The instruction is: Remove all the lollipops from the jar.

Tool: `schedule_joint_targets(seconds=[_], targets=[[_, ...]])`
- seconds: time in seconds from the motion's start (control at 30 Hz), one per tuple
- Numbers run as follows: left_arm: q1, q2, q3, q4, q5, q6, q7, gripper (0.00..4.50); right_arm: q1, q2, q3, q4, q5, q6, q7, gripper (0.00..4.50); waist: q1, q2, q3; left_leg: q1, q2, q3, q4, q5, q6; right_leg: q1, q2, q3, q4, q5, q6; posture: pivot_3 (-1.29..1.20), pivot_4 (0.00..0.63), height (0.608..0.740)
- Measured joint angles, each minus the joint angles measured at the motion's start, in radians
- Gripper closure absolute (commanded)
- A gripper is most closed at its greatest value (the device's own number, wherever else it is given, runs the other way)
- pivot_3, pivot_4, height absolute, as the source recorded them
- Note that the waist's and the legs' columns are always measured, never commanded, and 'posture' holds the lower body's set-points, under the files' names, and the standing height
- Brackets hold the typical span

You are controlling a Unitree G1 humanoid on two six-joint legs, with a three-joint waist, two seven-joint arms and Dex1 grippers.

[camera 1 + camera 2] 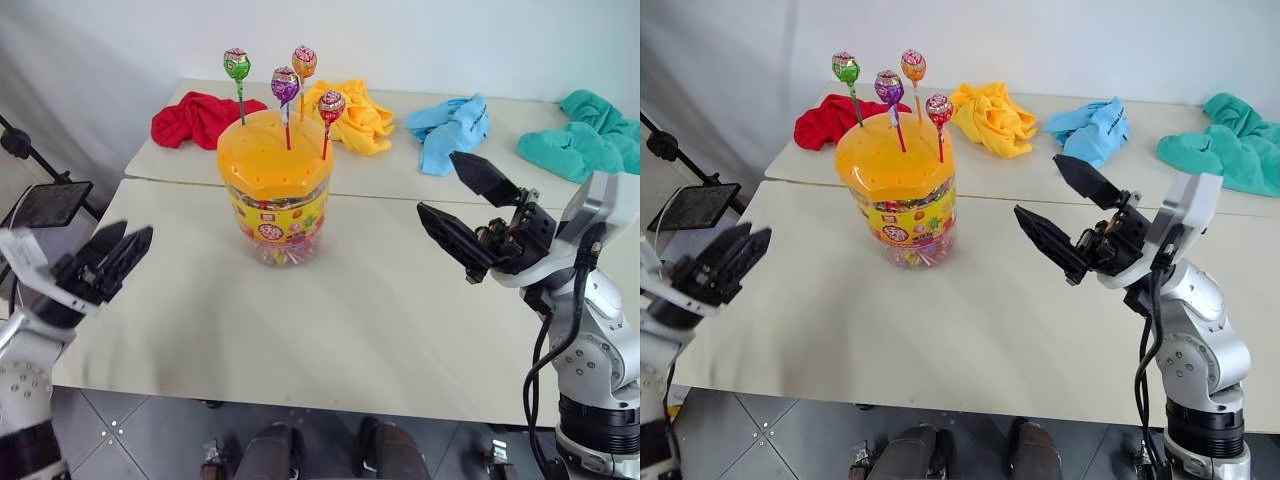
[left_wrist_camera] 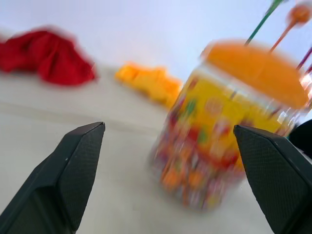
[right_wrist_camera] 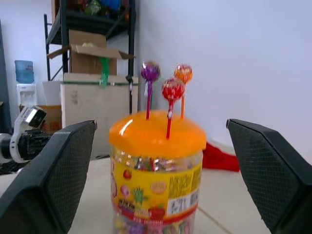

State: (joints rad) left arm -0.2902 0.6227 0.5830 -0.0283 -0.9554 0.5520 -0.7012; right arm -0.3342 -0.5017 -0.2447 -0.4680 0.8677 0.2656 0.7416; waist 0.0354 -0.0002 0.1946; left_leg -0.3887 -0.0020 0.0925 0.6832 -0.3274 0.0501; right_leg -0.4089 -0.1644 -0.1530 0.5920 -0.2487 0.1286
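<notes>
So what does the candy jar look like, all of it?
The jar is a wide clear plastic tub standing upright on the pale table. It has a domed orange lid dotted with small holes and a yellow label band with fruit pictures. Wrapped candies show through its wall. Four lollipops stand in the lid. Neither tool touches it.

Bare pale tabletop (image 1: 350,330) lies open on every side of the clear plastic jar with domed orange lid (image 1: 275,185). Four upright stick lollipops (image 1: 285,90) crowd the space above it; crumpled red (image 1: 200,118) and yellow (image 1: 355,115) cloths lie behind.
</notes>
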Motion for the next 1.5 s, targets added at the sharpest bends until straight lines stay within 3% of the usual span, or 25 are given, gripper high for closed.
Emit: schedule_joint_targets(seconds=[0.13,0.27,0.4,0.53,0.9,0.93,1.07,1.17,1.3,1.4,1.5], targets=[[-0.219,0.022,-0.097,0.016,0.012,0.013,-0.019,0.00,-0.023,0.000,-0.001,-0.002,-0.001,-0.002,-0.011,0.03,-0.013,-0.001,-0.001,0.001,0.000,0.002,-0.001,0.000,0.000,-0.001,0.001,0.000,0.000,0.000,0.000,0.00,0.150,0.740],[-0.526,0.020,-0.228,0.237,0.112,-0.022,-0.084,0.00,-0.023,0.003,0.005,0.005,-0.002,-0.001,-0.010,0.03,-0.014,-0.001,-0.001,0.000,-0.001,0.004,-0.001,0.000,-0.001,-0.001,0.005,-0.001,-0.001,0.000,0.000,0.00,0.150,0.740],[-0.624,0.016,-0.299,0.361,0.199,-0.063,-0.150,0.00,-0.018,0.008,0.006,0.004,-0.004,-0.002,-0.012,0.03,-0.032,-0.001,-0.001,0.001,0.000,0.005,-0.002,0.000,-0.002,-0.001,0.007,0.000,-0.001,0.000,0.000,0.00,0.150,0.740],[-0.669,0.005,-0.340,0.438,0.248,-0.066,-0.205,0.91,0.002,0.023,0.006,-0.001,-0.011,-0.003,-0.022,0.00,-0.035,-0.001,-0.001,0.001,0.000,0.004,-0.001,0.000,-0.002,-0.001,0.008,0.001,-0.001,0.000,0.000,0.00,0.150,0.740],[-0.720,-0.012,-0.341,0.514,0.294,-0.083,-0.259,4.29,0.018,0.037,0.006,-0.016,-0.035,-0.011,-0.040,0.00,-0.030,-0.001,-0.001,0.000,0.001,0.004,0.000,0.000,-0.002,-0.001,0.008,0.002,-0.001,0.000,0.000,0.00,0.150,0.740],[-0.726,-0.023,-0.333,0.516,0.293,-0.089,-0.259,4.46,0.018,0.040,0.007,-0.016,-0.037,-0.014,-0.040,0.00,-0.030,-0.001,-0.001,0.000,0.001,0.004,0.000,0.000,-0.002,-0.001,0.008,0.002,-0.001,0.000,0.000,0.00,0.150,0.740],[-0.748,-0.045,-0.271,0.519,0.255,-0.083,-0.254,4.46,0.012,0.046,0.013,-0.013,-0.046,-0.023,-0.035,0.00,-0.033,-0.001,0.000,0.000,0.001,0.004,0.000,0.000,-0.002,-0.001,0.008,0.002,-0.001,0.000,0.000,0.00,0.150,0.740],[-0.778,-0.043,-0.160,0.512,0.162,-0.035,-0.210,4.46,-0.012,0.051,0.045,0.006,-0.046,-0.026,0.000,0.00,-0.039,-0.001,0.000,0.001,0.003,0.004,0.000,0.000,-0.002,-0.001,0.008,0.002,-0.001,0.000,0.000,0.00,0.150,0.740],[-0.668,0.109,-0.106,0.447,0.162,0.016,-0.143,4.46,-0.046,-0.015,0.123,0.051,-0.081,-0.032,0.172,0.00,-0.062,-0.001,0.000,0.002,0.003,0.005,-0.002,0.000,-0.002,-0.002,0.009,0.004,0.000,0.000,0.000,0.00,0.150,0.740],[-0.420,0.273,-0.141,0.369,0.297,0.042,-0.104,4.46,-0.056,-0.078,0.180,0.082,-0.103,-0.034,0.334,0.00,-0.067,0.000,0.000,0.003,0.004,0.006,-0.003,-0.001,-0.004,-0.002,0.012,0.005,0.000,0.000,0.000,0.00,0.150,0.740],[-0.190,0.317,-0.115,0.237,0.312,0.164,-0.078,4.46,-0.082,-0.081,0.222,0.102,-0.103,-0.029,0.413,0.00,-0.055,-0.003,0.001,0.000,0.011,0.005,0.001,-0.002,-0.004,-0.003,0.012,0.006,-0.001,0.000,-0.001,0.00,0.150,0.740]])
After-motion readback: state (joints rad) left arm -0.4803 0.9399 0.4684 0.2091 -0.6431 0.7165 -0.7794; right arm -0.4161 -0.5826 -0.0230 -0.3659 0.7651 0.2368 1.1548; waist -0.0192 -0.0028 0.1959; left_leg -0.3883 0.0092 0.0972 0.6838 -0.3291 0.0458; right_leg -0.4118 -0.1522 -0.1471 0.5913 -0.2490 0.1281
